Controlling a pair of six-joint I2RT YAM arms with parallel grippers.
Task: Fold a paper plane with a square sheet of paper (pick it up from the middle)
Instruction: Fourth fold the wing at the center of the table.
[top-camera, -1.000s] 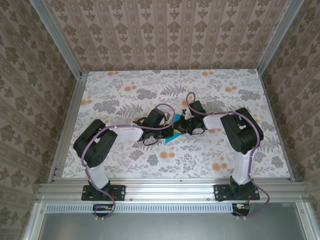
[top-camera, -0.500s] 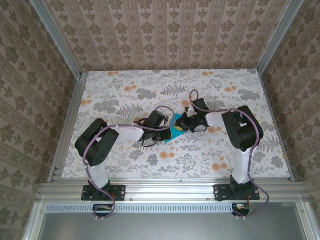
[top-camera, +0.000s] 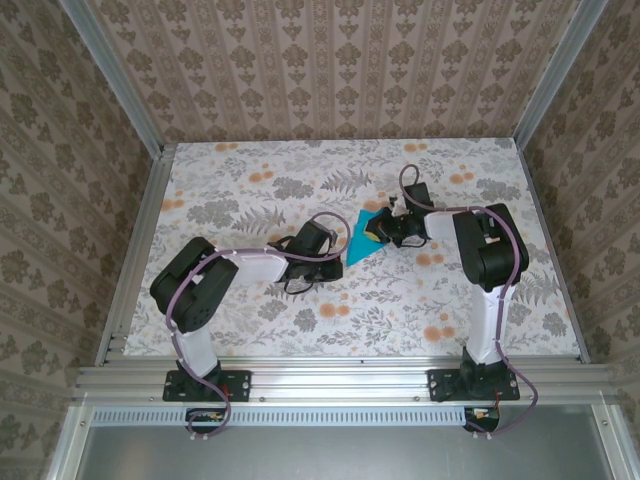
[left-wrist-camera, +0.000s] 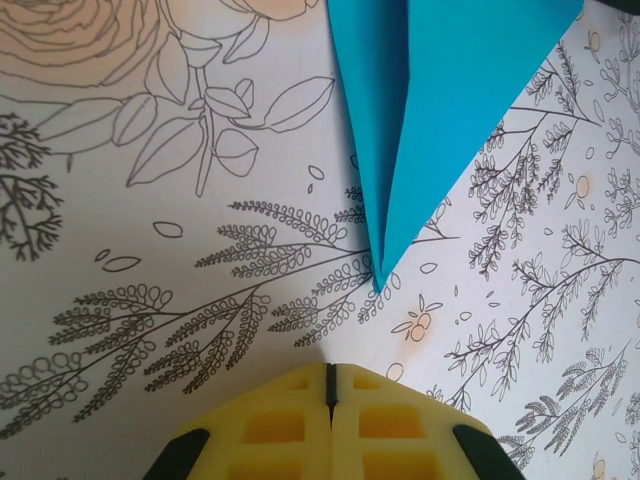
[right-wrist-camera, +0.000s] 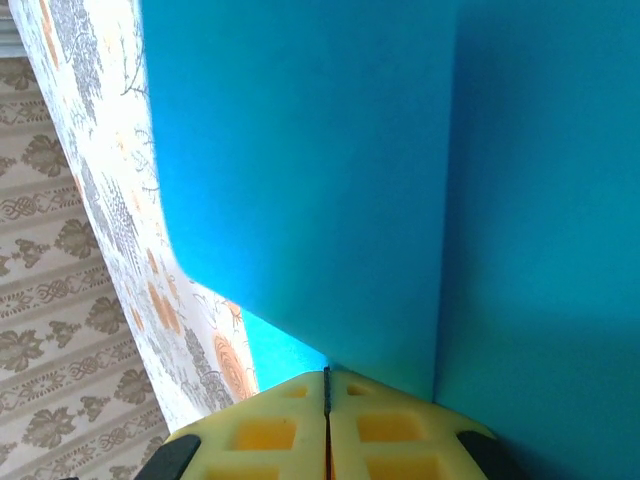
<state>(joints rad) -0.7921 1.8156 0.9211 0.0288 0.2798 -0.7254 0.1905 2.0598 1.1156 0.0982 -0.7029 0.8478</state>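
Right gripper (top-camera: 383, 229) pinches the blue paper, left gripper (top-camera: 336, 260) closed and empty

Right gripper (right-wrist-camera: 326, 375) has its yellow pads pressed together, and the sheet of paper (right-wrist-camera: 300, 170) seems to come out from between them, so I judge that it holds one layer at the edge. Left gripper (left-wrist-camera: 330, 368) is fully closed with nothing in it. The sharp tip of the sheet of paper (left-wrist-camera: 440, 100) lies just in front of it, not touching.

The sheet of paper (top-camera: 358, 240) is near the middle of the counter (top-camera: 230, 190), a little toward the far edge and the right edge. It is bright cyan-blue and plain, already folded to a narrow pointed shape with a long crease running to the tip. In the right wrist view one flap stands up from the counter with a soft curve, not a sharp fold.

Risks, as I judge them: nothing presses the tip down, so a pull by the right gripper may drag the whole paper over the smooth counter and not turn the flap. The thin layer may also slip out of the pads, or the crease may come out crooked if the flap lands off the centre line.
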